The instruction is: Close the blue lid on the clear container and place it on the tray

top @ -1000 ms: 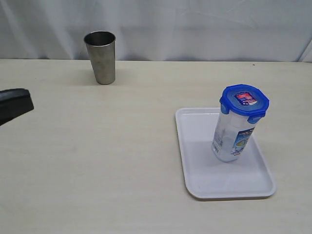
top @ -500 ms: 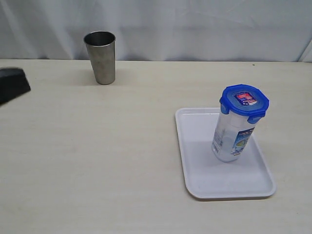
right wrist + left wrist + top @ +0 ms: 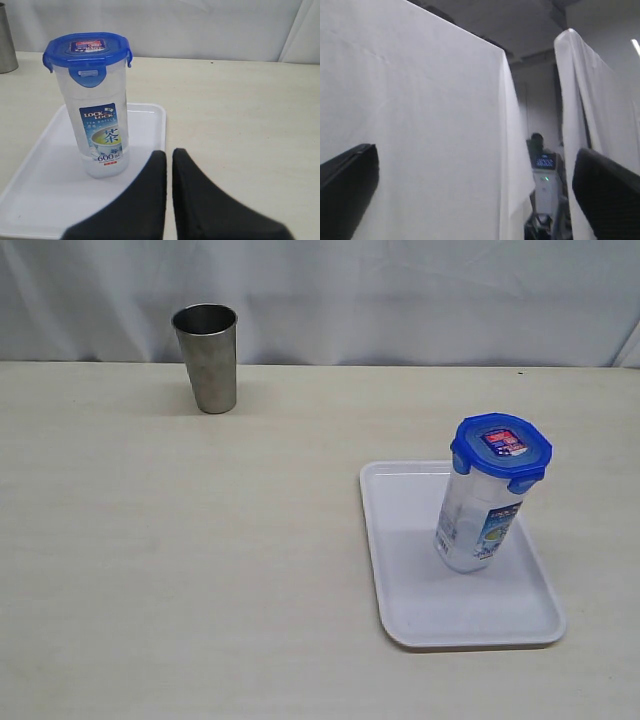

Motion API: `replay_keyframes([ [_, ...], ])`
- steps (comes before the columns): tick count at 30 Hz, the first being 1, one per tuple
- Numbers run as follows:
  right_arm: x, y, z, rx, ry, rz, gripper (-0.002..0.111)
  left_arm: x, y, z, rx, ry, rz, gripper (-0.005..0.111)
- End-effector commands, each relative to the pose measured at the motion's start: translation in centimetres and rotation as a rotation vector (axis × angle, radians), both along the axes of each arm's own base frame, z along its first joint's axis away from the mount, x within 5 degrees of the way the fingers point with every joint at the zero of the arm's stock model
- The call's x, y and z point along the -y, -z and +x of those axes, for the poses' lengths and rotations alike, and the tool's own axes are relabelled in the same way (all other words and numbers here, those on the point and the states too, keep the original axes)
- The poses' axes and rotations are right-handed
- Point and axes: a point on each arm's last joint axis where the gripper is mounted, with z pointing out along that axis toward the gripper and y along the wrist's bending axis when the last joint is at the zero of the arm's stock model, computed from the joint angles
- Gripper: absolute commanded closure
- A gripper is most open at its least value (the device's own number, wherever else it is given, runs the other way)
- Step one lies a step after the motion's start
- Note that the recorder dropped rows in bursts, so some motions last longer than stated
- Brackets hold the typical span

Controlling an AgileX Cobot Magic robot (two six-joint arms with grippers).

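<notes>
The clear container (image 3: 478, 530) stands upright on the white tray (image 3: 400, 540), with the blue lid (image 3: 500, 448) sitting on its top. The right wrist view shows the same container (image 3: 100, 130), lid (image 3: 87, 50) and tray (image 3: 145, 120). My right gripper (image 3: 169, 156) is held shut and empty, nearly level, short of the tray, apart from the container. My left gripper (image 3: 470, 190) is open, its black fingers (image 3: 607, 192) far apart with nothing between them; it faces white curtains, away from the table. Neither gripper appears in the exterior view.
A tapered steel cup (image 3: 206, 357) stands at the back left of the beige table (image 3: 200, 560). White curtains (image 3: 400, 300) hang behind the table. A person and a screen (image 3: 544, 161) show through a gap in the curtains.
The black left gripper at the left edge of the exterior view has risen and left that view. The container, lid and tray have not moved.
</notes>
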Motion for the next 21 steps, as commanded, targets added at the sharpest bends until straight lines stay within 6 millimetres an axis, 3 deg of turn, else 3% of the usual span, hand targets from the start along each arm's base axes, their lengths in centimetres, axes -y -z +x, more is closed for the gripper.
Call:
replay_keyframes([
  [1, 0.0, 0.0, 0.0, 0.004, 0.005, -0.006, 0.104, -1.7, 2.4, -0.2, -0.03, -0.142, -0.157, 0.008],
  [4, 0.0, 0.0, 0.0, 0.004, 0.005, -0.006, 0.104, -3.5, 5.6, -0.9, -0.113, -0.324, -0.271, 0.008],
  [10, 0.0, 0.0, 0.0, 0.004, 0.005, -0.006, 0.104, -5.5, 8.9, -1.3, -0.311, -0.555, -0.318, 0.008],
  [13, 0.0, 0.0, 0.0, 0.004, 0.005, -0.006, 0.104, -5.7, 9.5, -1.8, -0.333, -0.639, -0.2, 0.008],
  [16, 0.0, 0.0, 0.0, 0.004, 0.005, -0.006, 0.104, -5.5, 10.2, -3.3, -0.311, -0.713, 0.025, 0.008],
  [21, 0.0, 0.0, 0.0, 0.004, 0.005, -0.006, 0.104, -5.5, 10.9, -6.2, -0.256, -0.748, 0.154, 0.008],
])
